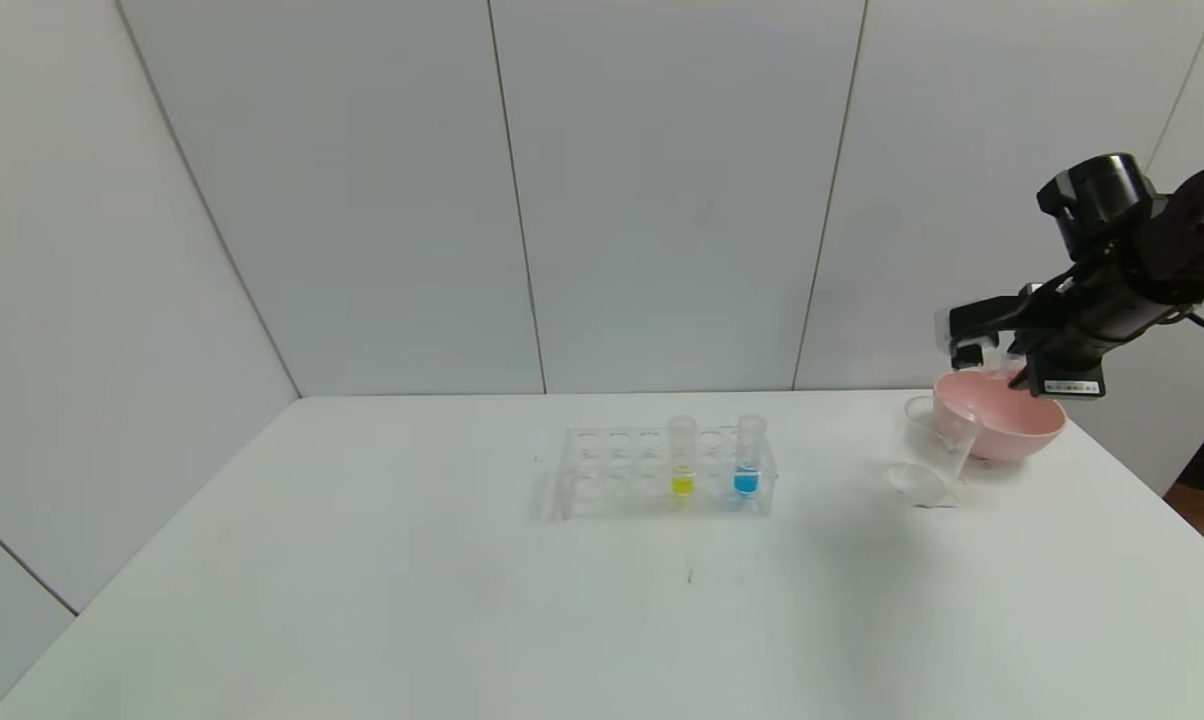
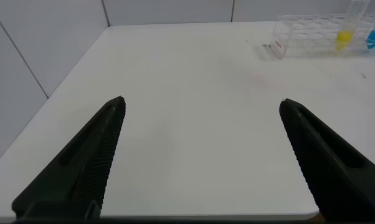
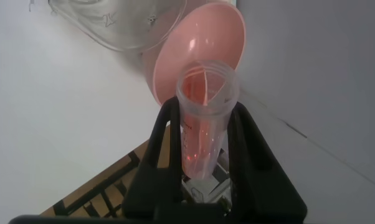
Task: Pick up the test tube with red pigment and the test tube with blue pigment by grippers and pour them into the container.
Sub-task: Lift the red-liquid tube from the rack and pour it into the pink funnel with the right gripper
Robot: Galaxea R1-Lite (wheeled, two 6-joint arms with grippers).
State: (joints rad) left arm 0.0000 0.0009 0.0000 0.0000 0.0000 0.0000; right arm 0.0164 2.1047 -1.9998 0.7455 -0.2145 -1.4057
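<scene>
My right gripper [image 1: 967, 340] hangs over the pink bowl [image 1: 1002, 425] at the table's far right and is shut on the test tube with red pigment [image 3: 203, 118]. The tube lies tilted between the fingers [image 3: 164, 134], its open mouth toward the bowl [image 3: 175, 56], its inner wall tinted red. The container [image 1: 932, 455], a clear beaker, sits right beside the bowl on its left; the right wrist view shows its rim [image 3: 113, 28]. The test tube with blue pigment [image 1: 749, 462] stands upright in the clear rack [image 1: 612, 475]. My left gripper [image 2: 202, 109] is open above bare table, far from the rack.
A tube with yellow liquid [image 1: 682, 462] stands in the rack two holes left of the blue one. The rack [image 2: 312, 37] also shows far off in the left wrist view. The table's right edge [image 1: 1162, 500] runs close to the right of the bowl.
</scene>
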